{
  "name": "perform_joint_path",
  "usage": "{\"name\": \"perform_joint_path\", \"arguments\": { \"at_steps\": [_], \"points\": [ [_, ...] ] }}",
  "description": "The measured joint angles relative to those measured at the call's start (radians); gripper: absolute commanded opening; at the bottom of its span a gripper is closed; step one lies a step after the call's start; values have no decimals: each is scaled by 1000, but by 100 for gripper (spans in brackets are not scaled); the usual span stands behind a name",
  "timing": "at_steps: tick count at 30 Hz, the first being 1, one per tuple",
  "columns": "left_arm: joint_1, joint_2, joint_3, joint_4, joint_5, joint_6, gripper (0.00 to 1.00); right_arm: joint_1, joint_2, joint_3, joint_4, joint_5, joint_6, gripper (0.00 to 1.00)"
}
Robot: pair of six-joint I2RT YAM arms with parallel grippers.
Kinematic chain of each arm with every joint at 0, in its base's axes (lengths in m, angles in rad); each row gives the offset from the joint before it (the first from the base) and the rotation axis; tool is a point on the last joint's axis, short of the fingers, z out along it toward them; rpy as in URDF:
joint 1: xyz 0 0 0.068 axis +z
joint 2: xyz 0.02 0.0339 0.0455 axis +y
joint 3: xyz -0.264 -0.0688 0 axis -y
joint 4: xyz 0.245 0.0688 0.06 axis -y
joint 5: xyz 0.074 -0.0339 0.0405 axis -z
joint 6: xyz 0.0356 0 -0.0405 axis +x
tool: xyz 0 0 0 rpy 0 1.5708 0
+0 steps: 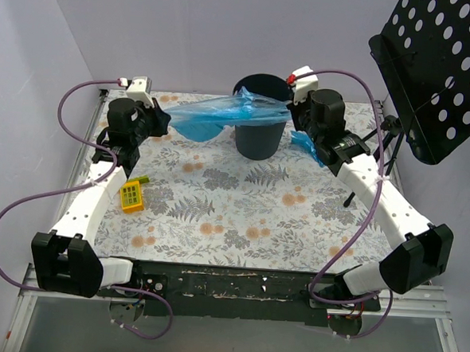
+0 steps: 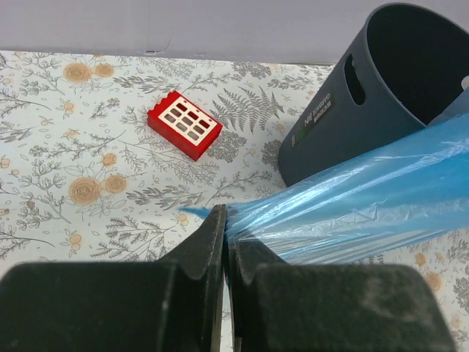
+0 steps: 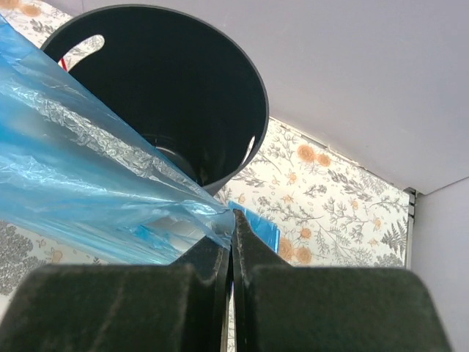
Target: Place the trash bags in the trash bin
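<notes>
Lower left of the top view: one yellow block point(image 1: 132, 195) lies on the floral worktop point(image 1: 241, 208), just beside the left arm and touching a small green piece.

Mid frame, two tools. The left tool point(image 2: 223, 220) is closed, pinching one end of the stretched trash bag point(image 1: 223, 111). The right tool point(image 3: 233, 220) is closed too, clamped on the other end. The film is pulled taut between them and runs across the mouth of the trash bin point(image 1: 261, 118), not inside it.

One folded trash bag point(image 3: 256, 224) lies flat on the worktop by the bin's base, right of the bin, partly hidden under the right arm in the top view. Blue bags counted: two.

One bin, upright, upper centre, between the two tools.

One red-and-white tile point(image 2: 185, 125) lies flat on the worktop, left of the bin in the left wrist view, apart from it.

Upper right: one black perforated music stand point(image 1: 445, 69), with a foot on the worktop, close behind the right arm.
</notes>
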Motion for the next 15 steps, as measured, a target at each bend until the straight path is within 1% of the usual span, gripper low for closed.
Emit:
{"name": "perform_joint_path", "arguments": {
  "at_steps": [6,7,8,10,12,13,15],
  "points": [
    [0,-46,0,-45,25,59,0,-22,-57,-71,-5,-39,28,1],
    [0,-53,0,-51,26,67,0,-27,-66,-82,-6,-50,33,4],
    [0,-58,1,-58,29,74,0,-32,-73,-90,-8,-68,35,14],
    [0,-68,6,-76,52,95,0,-44,-86,-96,-25,-137,26,40],
    [7,-78,16,-90,124,115,0,-59,-101,-96,-43,-246,5,60],
    [11,-84,19,-92,174,121,0,-66,-111,-97,-52,-312,-5,67],
    [12,-96,32,-95,281,126,0,-73,-132,-107,-55,-443,-13,75]
  ]
}}
